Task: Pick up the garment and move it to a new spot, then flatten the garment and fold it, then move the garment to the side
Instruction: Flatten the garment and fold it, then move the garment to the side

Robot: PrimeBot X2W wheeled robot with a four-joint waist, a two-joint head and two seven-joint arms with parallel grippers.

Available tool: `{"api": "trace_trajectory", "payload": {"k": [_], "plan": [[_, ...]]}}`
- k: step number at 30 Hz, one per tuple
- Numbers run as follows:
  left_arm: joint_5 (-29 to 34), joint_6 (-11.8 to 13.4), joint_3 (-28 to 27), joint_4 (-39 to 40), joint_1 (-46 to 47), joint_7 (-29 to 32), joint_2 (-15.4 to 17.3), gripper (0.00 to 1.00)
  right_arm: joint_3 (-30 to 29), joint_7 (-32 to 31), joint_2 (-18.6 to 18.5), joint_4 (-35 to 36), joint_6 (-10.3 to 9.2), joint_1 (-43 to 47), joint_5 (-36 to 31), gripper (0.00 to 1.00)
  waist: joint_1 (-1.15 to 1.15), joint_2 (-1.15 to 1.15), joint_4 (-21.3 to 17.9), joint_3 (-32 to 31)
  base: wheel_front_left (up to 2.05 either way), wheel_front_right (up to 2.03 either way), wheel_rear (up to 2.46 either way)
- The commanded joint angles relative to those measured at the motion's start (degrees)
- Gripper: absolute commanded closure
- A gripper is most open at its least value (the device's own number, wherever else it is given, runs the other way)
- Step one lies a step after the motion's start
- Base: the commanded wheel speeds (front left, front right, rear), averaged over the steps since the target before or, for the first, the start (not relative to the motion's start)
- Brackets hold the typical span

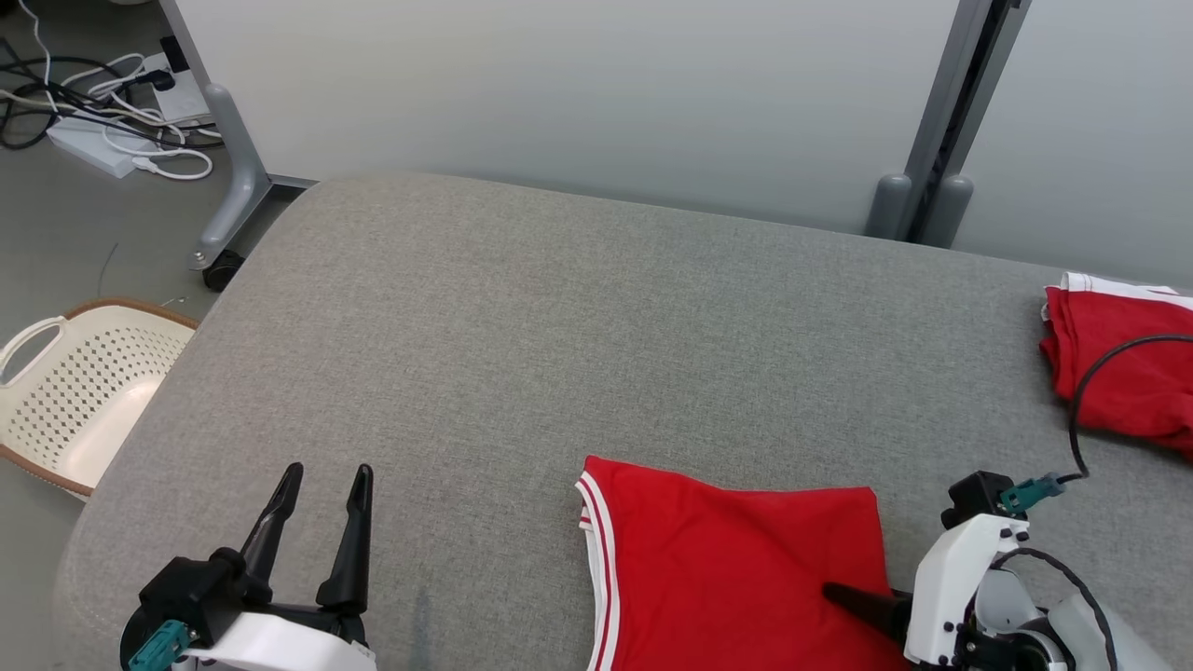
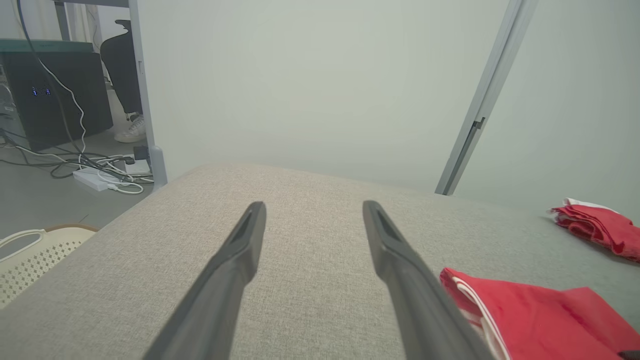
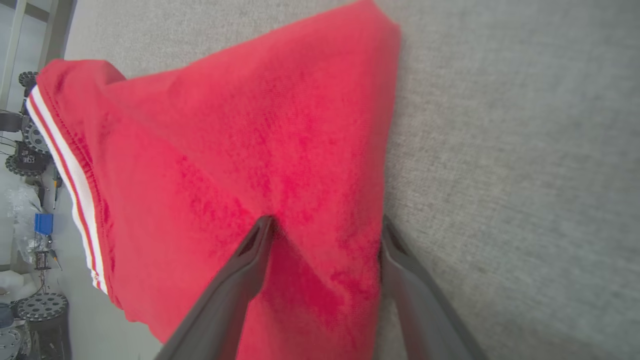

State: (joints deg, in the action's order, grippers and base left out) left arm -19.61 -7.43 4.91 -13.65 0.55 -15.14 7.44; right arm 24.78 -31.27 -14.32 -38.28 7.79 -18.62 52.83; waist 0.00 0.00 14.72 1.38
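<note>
Right wrist view, right claw (image 3: 325, 222): fingers apart, nothing clamped; one tip on red garment (image 3: 225, 175), other at its edge.
Left claw (image 1: 329, 472): fingers apart, empty, over bare desk (image 1: 559, 326).
Garment position: flat, near desk edge, right of centre.
Second red cloth (image 1: 1118, 373): far right of desk.

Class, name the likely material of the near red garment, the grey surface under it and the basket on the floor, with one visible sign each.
Red garment: matte knit, probably polyester; fine mesh texture.
Grey surface: woven upholstery fabric; heathered weave.
Basket: cream moulded plastic, apparently; regular punched holes.
</note>
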Motion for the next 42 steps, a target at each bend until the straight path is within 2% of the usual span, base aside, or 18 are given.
{"api": "trace_trajectory", "payload": {"k": [1,3,4,5,6,7,15,23,29,42], "plan": [[-0.2,-0.1,-0.1,0.0,0.8,0.0,0.1,0.0,0.4,-1.4,0.5,-2.1,-0.53,1.1,-0.4,0.0,0.0,0.0,0.3,0.1,0.0,0.0,0.0],[-0.3,-0.1,-0.1,-0.2,0.8,0.0,0.3,0.0,-0.2,-2.7,2.0,-1.7,-0.5,1.3,0.7,0.0,0.0,0.0,0.6,0.1,0.0,0.0,0.0],[-0.3,-0.1,-0.1,-0.3,0.8,0.0,0.3,0.0,-0.2,-3.0,2.3,-0.7,-0.42,1.5,1.2,0.09,0.0,0.0,0.7,0.2,0.0,0.0,0.0],[-0.4,-0.1,-0.1,-0.3,0.8,0.0,0.3,0.0,-0.6,-2.7,2.4,0.3,-0.35,1.8,1.6,0.56,0.0,0.0,0.9,0.2,0.0,0.0,0.0],[-0.4,-0.1,-0.1,-0.4,0.9,0.0,0.3,0.0,-0.8,-2.3,2.3,1.2,-0.31,1.9,1.8,0.94,0.0,0.0,0.9,0.2,0.0,0.0,0.0],[-0.4,-0.1,-0.1,-0.4,0.8,0.0,0.3,0.0,-1.0,-2.1,2.1,2.0,-0.3,1.9,2.0,1.0,0.0,0.0,1.0,0.2,0.0,0.0,0.0],[-0.4,-0.1,-0.1,-0.4,0.9,0.0,0.3,0.0,-1.6,2.0,-0.2,8.3,-0.28,0.1,0.6,1.0,0.0,0.0,-0.2,0.0,0.0,0.0,0.0],[-0.6,-0.1,0.9,0.4,1.5,0.0,0.6,0.0,1.2,7.7,-5.5,12.9,-0.28,-6.8,-4.7,1.0,0.0,0.0,-3.8,0.8,0.0,0.0,0.0],[-1.1,-0.1,1.8,0.8,3.0,0.0,1.1,0.0,3.2,8.7,-8.4,12.9,-0.28,-13.5,-6.0,1.0,0.0,0.0,-6.4,3.1,0.0,0.0,0.0],[-2.3,-0.1,3.5,1.6,7.5,0.0,3.8,0.0,5.5,9.9,-14.8,10.3,-0.28,-29.3,-8.2,1.0,0.0,0.0,-11.9,12.8,0.0,0.0,0.0]]}}
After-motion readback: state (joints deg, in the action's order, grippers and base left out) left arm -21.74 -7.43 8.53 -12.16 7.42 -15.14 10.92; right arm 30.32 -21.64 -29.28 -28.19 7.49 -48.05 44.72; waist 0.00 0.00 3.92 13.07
